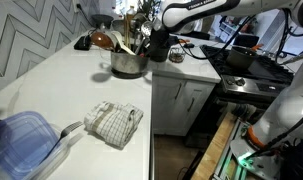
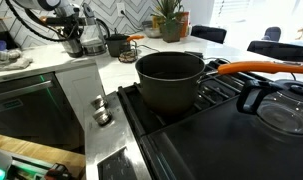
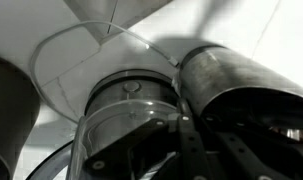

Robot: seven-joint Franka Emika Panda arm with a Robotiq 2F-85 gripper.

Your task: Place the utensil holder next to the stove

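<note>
The utensil holder [image 1: 129,62] is a round grey-metal pot full of wooden spoons and other utensils. It stands at the back of the white counter [image 1: 81,85] and also shows far off in an exterior view [image 2: 71,45]. My gripper [image 1: 152,47] is at its rim on the stove side. In the wrist view my two fingers [image 3: 198,122] straddle the pot's wall [image 3: 241,80], one outside and one inside, closed on the rim. The black stove [image 1: 249,70] lies past the counter's end and fills the foreground in an exterior view [image 2: 211,130].
A clear glass kettle [image 3: 126,105] stands right beside the holder. A checked cloth [image 1: 113,122] and a blue plastic container [image 1: 21,140] lie on the near counter. A dark pot with an orange handle [image 2: 171,80] sits on the stove. A small dark pot [image 2: 117,45] stands on the counter.
</note>
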